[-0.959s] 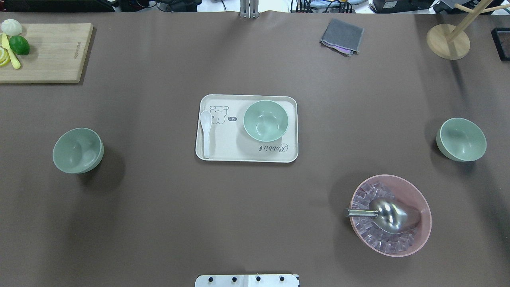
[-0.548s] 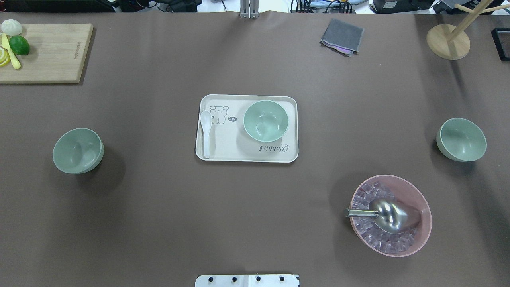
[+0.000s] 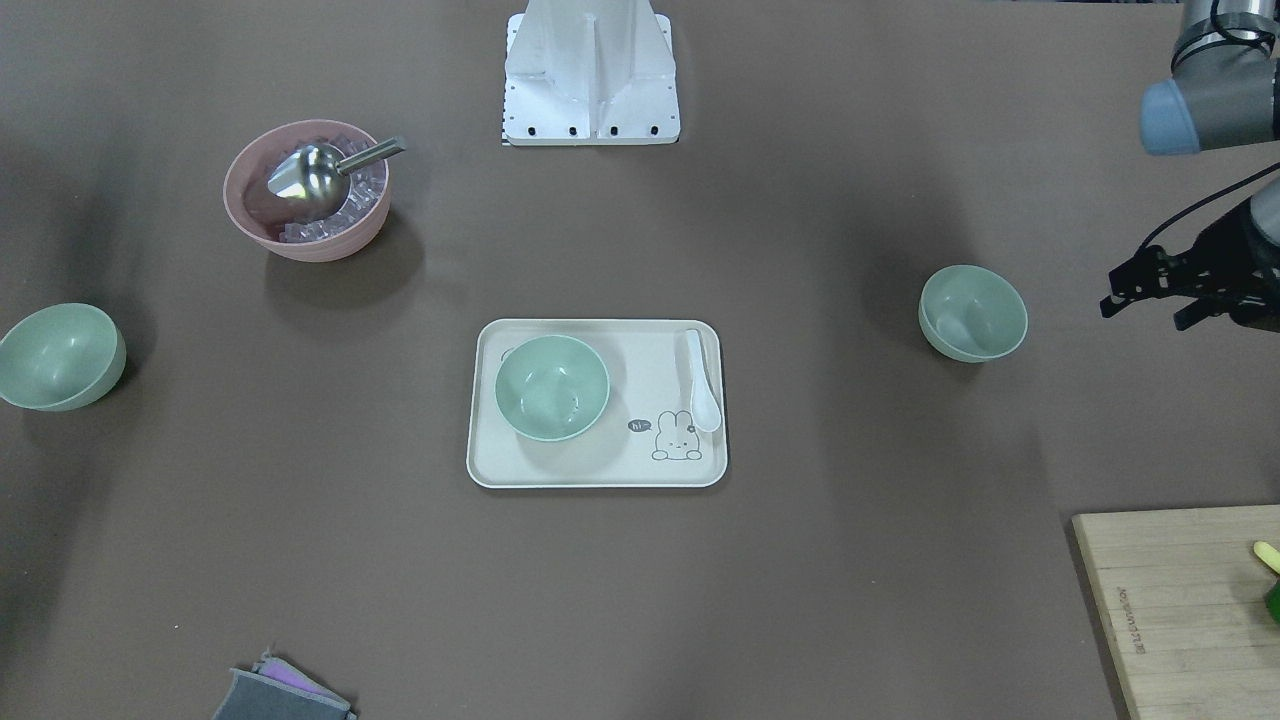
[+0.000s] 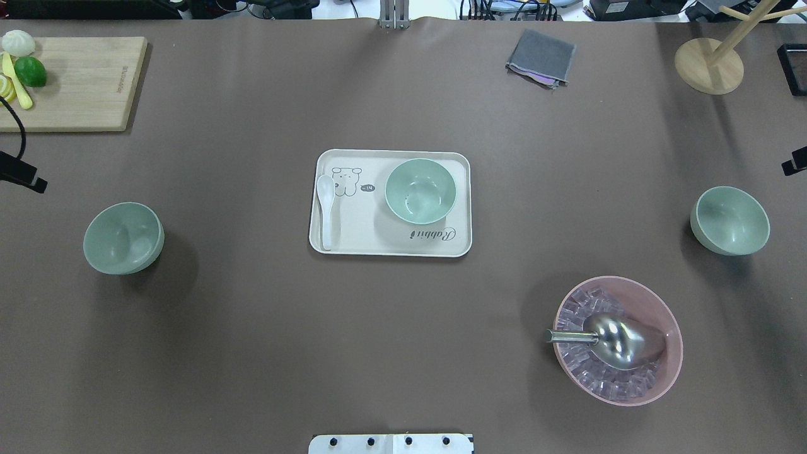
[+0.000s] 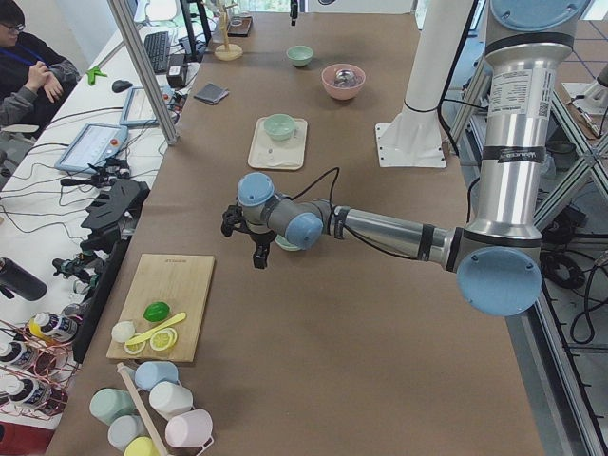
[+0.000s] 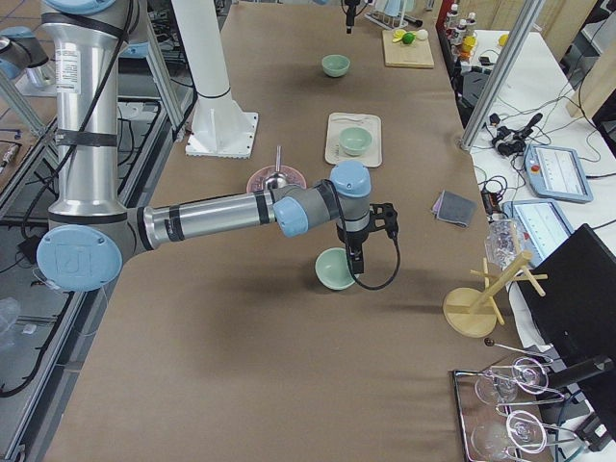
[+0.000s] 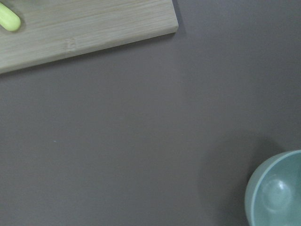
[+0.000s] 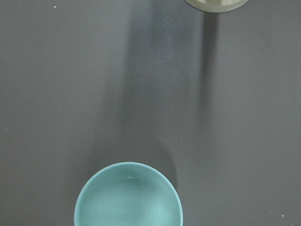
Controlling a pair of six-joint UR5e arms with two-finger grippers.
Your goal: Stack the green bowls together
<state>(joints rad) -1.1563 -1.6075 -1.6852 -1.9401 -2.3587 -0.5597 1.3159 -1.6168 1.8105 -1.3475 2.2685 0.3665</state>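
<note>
One bowl sits on the tray; the left bowl and right bowl stand well off either side of it. Left hand hangs spread, farther out; I'd centre it over a rim wall first. Right hand: open and empty.

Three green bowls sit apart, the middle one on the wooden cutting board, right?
No: the middle green bowl sits on the cream tray, not the cutting board, per the overhead view. The left bowl and right bowl sit apart from it.
</note>
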